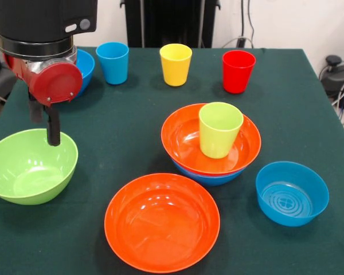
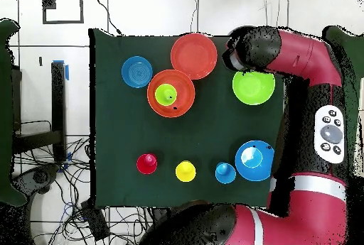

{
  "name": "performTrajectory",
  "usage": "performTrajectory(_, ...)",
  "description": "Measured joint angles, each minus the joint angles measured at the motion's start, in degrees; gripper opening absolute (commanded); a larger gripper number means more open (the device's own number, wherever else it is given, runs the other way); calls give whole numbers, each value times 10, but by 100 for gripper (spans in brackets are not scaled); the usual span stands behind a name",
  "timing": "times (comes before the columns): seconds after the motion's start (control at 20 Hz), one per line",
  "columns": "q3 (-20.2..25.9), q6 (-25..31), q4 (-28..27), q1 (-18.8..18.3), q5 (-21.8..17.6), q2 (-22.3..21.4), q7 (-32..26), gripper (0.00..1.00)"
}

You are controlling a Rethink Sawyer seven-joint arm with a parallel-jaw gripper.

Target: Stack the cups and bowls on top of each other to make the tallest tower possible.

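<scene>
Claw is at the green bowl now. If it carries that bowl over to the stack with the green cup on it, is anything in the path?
Nothing visible blocks it. The claw hangs by the green bowl's near rim, and bare cloth lies between that bowl and the stack. The loose orange bowl sits nearer the camera, off that line.

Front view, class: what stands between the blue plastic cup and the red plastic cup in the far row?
The yellow plastic cup stands between blue and red; both views show it.

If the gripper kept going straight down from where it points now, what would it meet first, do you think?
Most likely the green bowl: the gripper hangs high by its near rim, pointing down, though depth is hard to judge.
</scene>
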Motion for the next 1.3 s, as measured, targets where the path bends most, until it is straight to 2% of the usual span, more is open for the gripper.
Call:
performTrajectory(0.35, -3, 65, -34, 2, -19, 10, 0, 100)
performTrajectory(0.4, -4, 93, -55, 4, -25, 19, 0, 100)
performTrajectory(0.55, -6, 127, -91, 7, -33, 37, 0, 100)
performTrajectory(0.85, -8, 273, -257, 32, -68, 130, 0, 100)
performTrajectory(1.1, -7, 340, -344, 49, -88, 186, 0, 100)
performTrajectory(1.3, -7, 353, -393, 61, -97, 222, 0, 100)
